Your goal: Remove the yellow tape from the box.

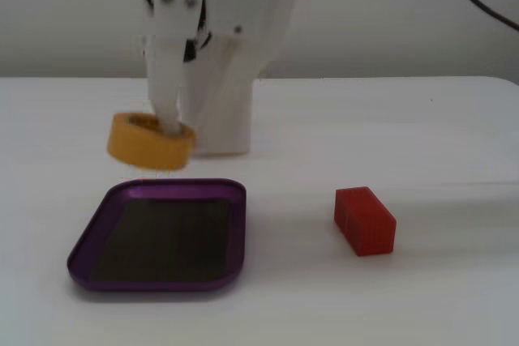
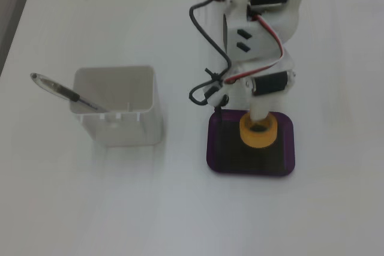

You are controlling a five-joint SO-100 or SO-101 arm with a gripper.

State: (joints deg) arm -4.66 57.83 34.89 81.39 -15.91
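The yellow tape (image 1: 150, 142) is a yellow-orange ring held in the air, tilted, above the far edge of the box (image 1: 105, 208), a shallow purple tray with a dark bottom. My gripper (image 1: 169, 125) reaches down from above with one white finger inside the ring's hole and is shut on the tape's wall. From above, the yellow tape (image 2: 258, 138) hangs over the upper middle of the box (image 2: 215, 154), with the gripper (image 2: 259, 125) entering it from the top. The tray's bottom holds nothing else.
A red ribbed block (image 1: 365, 220) lies on the white table right of the box in a fixed view. A tall white square container (image 2: 123, 107) with a pen (image 2: 60, 90) in it stands left of the box in a fixed view.
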